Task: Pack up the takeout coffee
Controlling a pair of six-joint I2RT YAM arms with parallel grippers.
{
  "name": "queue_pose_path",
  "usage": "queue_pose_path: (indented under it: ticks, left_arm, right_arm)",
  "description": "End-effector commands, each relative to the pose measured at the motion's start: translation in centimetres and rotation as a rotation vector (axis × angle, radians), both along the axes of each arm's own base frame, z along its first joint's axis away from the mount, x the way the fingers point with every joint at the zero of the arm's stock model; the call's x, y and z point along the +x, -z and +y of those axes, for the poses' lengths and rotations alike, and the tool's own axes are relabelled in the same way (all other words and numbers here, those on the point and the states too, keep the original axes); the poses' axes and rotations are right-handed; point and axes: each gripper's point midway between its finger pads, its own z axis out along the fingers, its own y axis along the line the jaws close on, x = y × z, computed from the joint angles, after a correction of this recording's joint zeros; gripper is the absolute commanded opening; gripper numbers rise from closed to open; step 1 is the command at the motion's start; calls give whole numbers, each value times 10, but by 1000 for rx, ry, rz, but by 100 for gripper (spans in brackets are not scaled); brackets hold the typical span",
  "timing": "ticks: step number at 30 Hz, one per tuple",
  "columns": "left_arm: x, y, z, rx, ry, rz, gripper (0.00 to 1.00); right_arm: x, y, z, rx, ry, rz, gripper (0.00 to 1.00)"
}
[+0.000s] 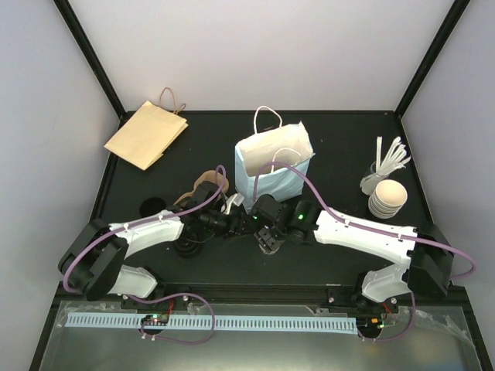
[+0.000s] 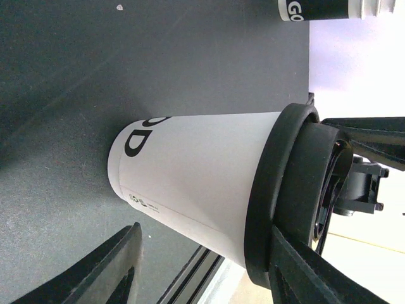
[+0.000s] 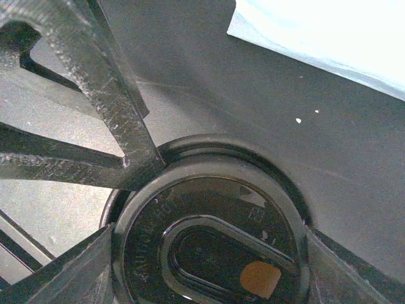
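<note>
Round and black, the lid [image 3: 190, 209] of the takeout coffee [image 2: 196, 183] fills the lower right-wrist view, grasped at both sides by the right jaws. Tapered white paper wall, black lettering. It stands on the dark bench [image 2: 76, 76], centre of the top view, below the white bag [image 1: 259, 185]. Left jaws released, one finger [image 3: 120, 120] touching the lid rim.

The left wrist view cuts a second cup [image 2: 323, 9] at its top edge; only some letters remain, maybe "GO". The right wrist view gives me the takeout coffee [image 3: 209, 253] only as a lid, cut at the bottom edge. From above, I can hardly find it under the right claw [image 1: 267, 236].
</note>
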Motion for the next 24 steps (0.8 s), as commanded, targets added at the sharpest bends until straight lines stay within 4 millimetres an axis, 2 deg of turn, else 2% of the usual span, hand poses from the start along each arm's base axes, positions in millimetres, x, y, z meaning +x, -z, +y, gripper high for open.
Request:
queue_pose_path:
  ticks: [1,11,24]
  left_arm:
    - [8,32,12,143,-62,-3,55]
    - [5,35,14,160,-54,-2,55]
    - [6,27,13,151,-56,-16,55]
  right_arm:
    - [-34,12,23,46,-216,107,69]
    - [-43,15,28,43,-314,131,69]
    - [-58,18,32,10,-421,153,69]
